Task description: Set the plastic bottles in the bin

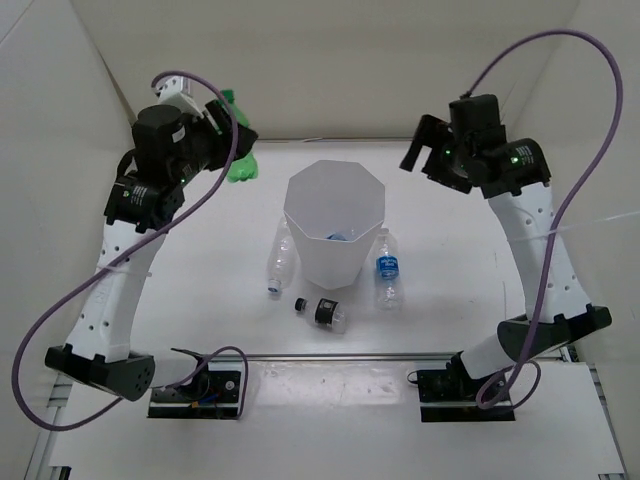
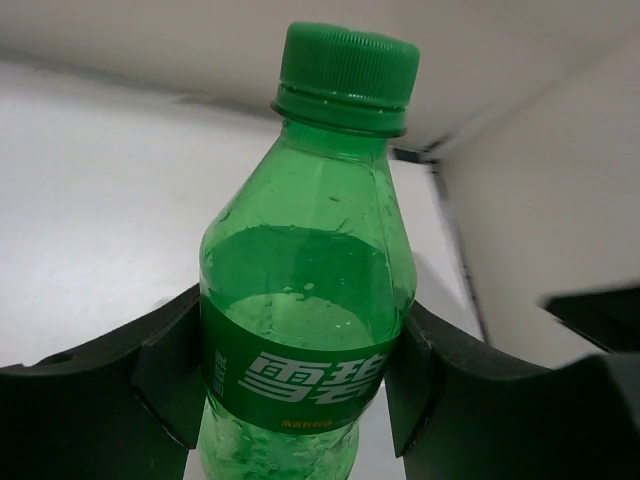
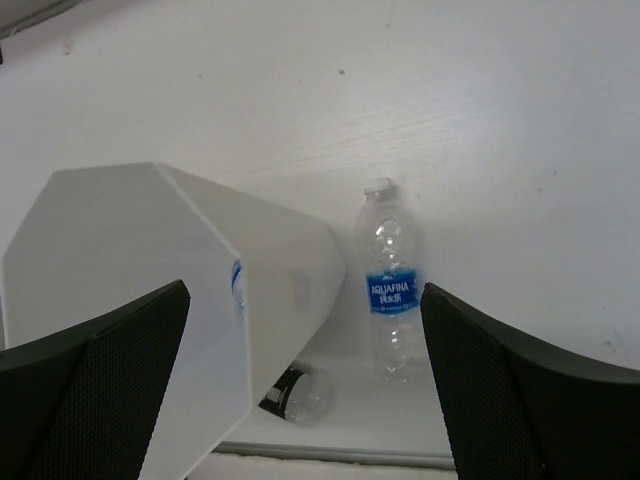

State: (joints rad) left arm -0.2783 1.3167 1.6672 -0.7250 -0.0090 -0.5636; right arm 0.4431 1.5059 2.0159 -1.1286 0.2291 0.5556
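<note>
My left gripper is shut on the green bottle, held up to the back left of the bin. In the left wrist view the green bottle stands cap up between the fingers. My right gripper is open and empty, raised to the back right of the bin. One blue-labelled bottle lies inside the bin. On the table lie a plain clear bottle to its left, a blue-labelled bottle to its right, and a black-labelled bottle in front.
White walls close in the back and both sides of the table. The right wrist view looks down on the bin, the blue-labelled bottle and the black-labelled bottle. A metal rail runs along the near edge.
</note>
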